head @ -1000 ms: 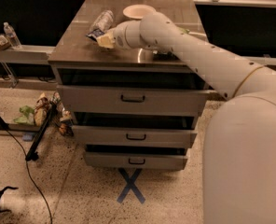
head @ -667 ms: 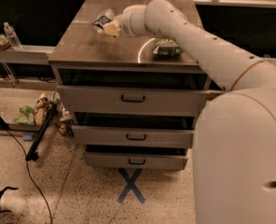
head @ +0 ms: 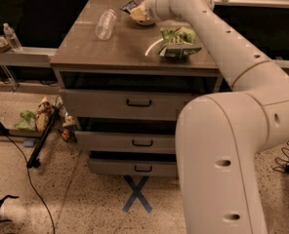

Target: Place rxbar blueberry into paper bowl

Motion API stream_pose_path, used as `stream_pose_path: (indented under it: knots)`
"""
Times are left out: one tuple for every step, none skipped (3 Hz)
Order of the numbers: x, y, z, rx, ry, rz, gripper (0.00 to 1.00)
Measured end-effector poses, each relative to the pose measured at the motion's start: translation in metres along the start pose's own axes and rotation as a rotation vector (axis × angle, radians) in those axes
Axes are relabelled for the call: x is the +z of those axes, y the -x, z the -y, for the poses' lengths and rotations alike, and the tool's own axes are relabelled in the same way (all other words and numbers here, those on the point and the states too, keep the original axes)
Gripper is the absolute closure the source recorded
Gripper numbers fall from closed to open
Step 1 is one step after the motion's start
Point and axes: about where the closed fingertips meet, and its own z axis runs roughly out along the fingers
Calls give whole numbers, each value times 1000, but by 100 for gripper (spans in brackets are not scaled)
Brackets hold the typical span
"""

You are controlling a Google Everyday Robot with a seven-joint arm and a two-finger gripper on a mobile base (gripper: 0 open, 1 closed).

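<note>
My gripper [head: 136,11] is at the far back of the cabinet top, right over the paper bowl [head: 145,22], of which only a sliver of the off-white rim shows under it. The rxbar blueberry [head: 130,6], a dark blue wrapper, sticks out from the fingertips on the left. The gripper looks shut on the bar and holds it at the bowl's left edge. The arm hides most of the bowl.
A clear plastic bottle [head: 105,23] lies on its side at the left of the cabinet top [head: 110,50]. A green chip bag [head: 178,42] lies at the right front. Drawers are below. Cables and clutter lie on the floor at the left.
The gripper has moved back and to the right with the bar, from the middle of the cabinet top to over the bowl. The bottle now shows.
</note>
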Motion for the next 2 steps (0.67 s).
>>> stream_pose_path:
  knots:
    - [5,12,47,-13,-105,11,100]
    - [17,18,66,-22,-190,3,100]
